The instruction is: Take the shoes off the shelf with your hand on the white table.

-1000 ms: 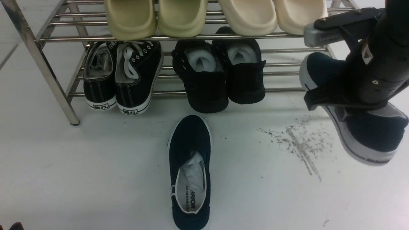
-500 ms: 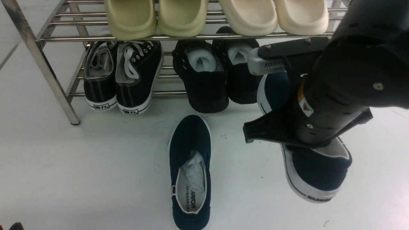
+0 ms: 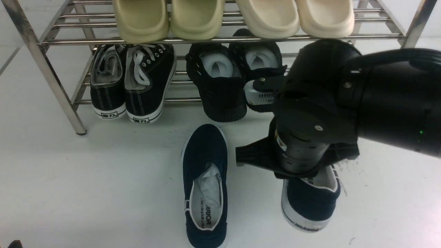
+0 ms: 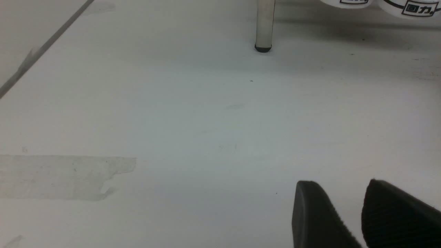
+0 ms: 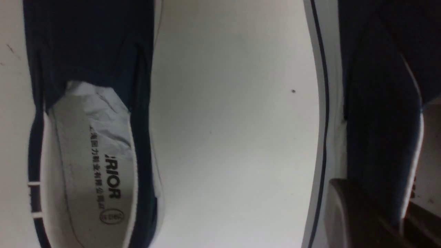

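We keep the right gripper [image 5: 375, 210] pinching the held navy slip-on [image 5: 379, 137] by its side wall, likely leaving the sole free for placement beside its mate [image 3: 205, 148] on the white table [image 3: 120, 193]. The left gripper's [image 4: 344, 213] fingertips stand slightly apart, empty.

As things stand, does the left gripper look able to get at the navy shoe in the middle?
Probably yes. The left gripper is open and empty, no object shows between it and the navy shoe, and the right arm is on the shoe's other side.
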Robot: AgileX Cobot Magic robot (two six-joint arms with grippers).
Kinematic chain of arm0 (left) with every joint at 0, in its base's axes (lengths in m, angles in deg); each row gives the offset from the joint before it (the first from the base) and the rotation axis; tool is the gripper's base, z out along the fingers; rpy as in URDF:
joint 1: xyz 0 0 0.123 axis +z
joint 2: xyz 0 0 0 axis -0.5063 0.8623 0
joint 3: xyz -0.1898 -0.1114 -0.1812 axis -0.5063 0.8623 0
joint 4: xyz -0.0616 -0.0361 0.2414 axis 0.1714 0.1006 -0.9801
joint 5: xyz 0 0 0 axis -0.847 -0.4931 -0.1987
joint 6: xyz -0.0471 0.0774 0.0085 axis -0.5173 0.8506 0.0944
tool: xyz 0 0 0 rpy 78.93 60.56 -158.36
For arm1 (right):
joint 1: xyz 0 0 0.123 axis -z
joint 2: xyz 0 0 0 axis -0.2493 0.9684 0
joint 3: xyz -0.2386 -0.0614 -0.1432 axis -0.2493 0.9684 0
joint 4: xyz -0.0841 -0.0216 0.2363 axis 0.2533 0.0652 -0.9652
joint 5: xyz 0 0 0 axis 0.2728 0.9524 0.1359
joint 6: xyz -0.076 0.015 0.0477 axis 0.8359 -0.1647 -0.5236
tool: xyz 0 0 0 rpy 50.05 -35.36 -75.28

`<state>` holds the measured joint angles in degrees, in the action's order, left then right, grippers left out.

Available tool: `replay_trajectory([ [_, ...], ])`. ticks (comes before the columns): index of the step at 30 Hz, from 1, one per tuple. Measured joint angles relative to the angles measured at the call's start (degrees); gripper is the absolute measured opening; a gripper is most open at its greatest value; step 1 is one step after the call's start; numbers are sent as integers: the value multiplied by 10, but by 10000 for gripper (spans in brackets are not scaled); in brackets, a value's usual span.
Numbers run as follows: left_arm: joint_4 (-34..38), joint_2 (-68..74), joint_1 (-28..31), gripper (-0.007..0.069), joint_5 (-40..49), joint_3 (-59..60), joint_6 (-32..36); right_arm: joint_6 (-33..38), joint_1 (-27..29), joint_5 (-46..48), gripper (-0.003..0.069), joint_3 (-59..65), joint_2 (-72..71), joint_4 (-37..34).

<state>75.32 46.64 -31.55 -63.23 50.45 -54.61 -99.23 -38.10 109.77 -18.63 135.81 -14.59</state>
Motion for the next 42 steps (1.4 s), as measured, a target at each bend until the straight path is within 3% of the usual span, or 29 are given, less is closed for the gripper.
replay_trajectory([
  [18,-50,0,0,241,6,0,0,-22,-3,-102,43,-1,109,-2],
  [27,-62,0,0,241,6,0,0,39,-2,-112,52,-1,126,-9],
  [36,-95,0,0,241,11,0,0,151,-2,-114,84,-1,126,-33],
  [42,-99,0,0,241,11,0,0,185,-2,-112,202,-1,130,-50],
])
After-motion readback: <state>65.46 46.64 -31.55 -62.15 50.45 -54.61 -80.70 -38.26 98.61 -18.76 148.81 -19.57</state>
